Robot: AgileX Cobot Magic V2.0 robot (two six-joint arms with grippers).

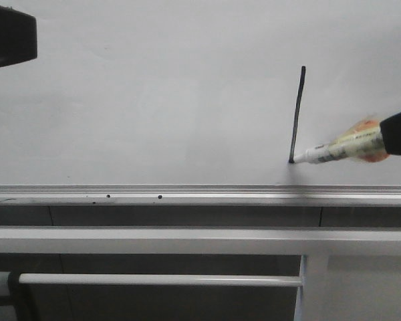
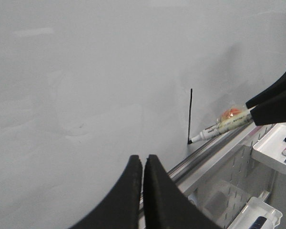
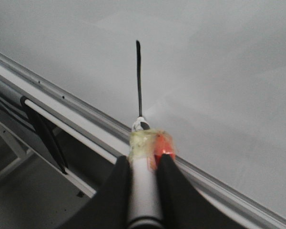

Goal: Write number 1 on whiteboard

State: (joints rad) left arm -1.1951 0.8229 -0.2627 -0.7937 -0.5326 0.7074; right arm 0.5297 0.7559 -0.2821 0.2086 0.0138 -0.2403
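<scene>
Three close views, shared whiteboard [image 1: 154,100]

We see only a black corner of the left tool [image 1: 10,33], cut off at ten o'clock in the front view. The right tool [image 1: 399,132] is cut off at three o'clock there, so its fingers are only partly in sight. The white marker with yellowish and orange tape [image 1: 341,147] looks blurred along its taped body. In the left wrist view, small pens in the white plastic tray [image 2: 271,150] are cropped at the edge.
</scene>
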